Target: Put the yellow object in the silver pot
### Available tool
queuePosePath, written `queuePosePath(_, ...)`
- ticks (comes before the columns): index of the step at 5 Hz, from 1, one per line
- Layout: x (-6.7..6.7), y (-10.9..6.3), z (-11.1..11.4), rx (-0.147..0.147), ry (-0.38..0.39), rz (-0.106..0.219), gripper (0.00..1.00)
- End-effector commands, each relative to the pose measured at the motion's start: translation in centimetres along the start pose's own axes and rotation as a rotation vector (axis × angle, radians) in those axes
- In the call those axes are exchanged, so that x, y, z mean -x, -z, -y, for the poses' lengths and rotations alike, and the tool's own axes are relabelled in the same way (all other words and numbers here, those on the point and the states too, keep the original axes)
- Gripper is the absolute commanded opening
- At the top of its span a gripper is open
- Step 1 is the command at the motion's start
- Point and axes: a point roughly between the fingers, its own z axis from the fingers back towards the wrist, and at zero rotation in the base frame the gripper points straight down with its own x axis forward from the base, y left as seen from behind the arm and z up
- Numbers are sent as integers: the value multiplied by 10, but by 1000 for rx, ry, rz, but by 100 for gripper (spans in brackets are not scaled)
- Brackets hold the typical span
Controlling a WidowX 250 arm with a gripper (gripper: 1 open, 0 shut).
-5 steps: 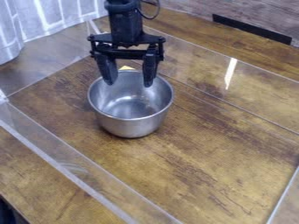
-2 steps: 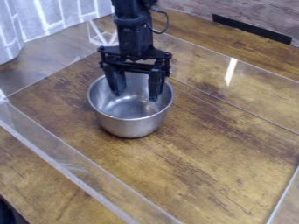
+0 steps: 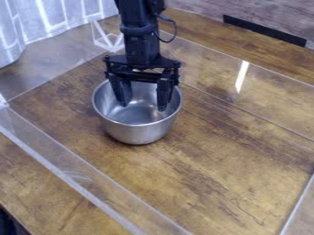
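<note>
While pointing straight down, the tool (image 3: 142, 96) hangs inside the silver pot (image 3: 136, 116), fingers spread apart. Pot's sitting on the wooden surface (image 3: 233, 156).

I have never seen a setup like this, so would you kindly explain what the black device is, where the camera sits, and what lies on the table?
The black device is a robot arm ending in a two-fingered gripper, pointing straight down with its fingers spread open. The single camera looks down at an angle from in front of the wooden table. On it stands a round silver pot, and the fingers reach down over its far rim. Nothing can be seen held between them; no yellow object shows in this picture.
</note>
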Motion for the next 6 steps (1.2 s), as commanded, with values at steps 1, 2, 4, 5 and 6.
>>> queuePosePath(1, -7, -5, 3, 2, -10, 33, 0)
queuePosePath(2, -11, -20, 13, 15, -17, 51, 0)
queuePosePath(4, -29, -64, 51, 94, -3, 125, 0)
queuePosePath(5, -41, -56, 78, 117, -14, 131, 0)
queuePosePath(6, -43, -45, 90, 132, -36, 131, 0)
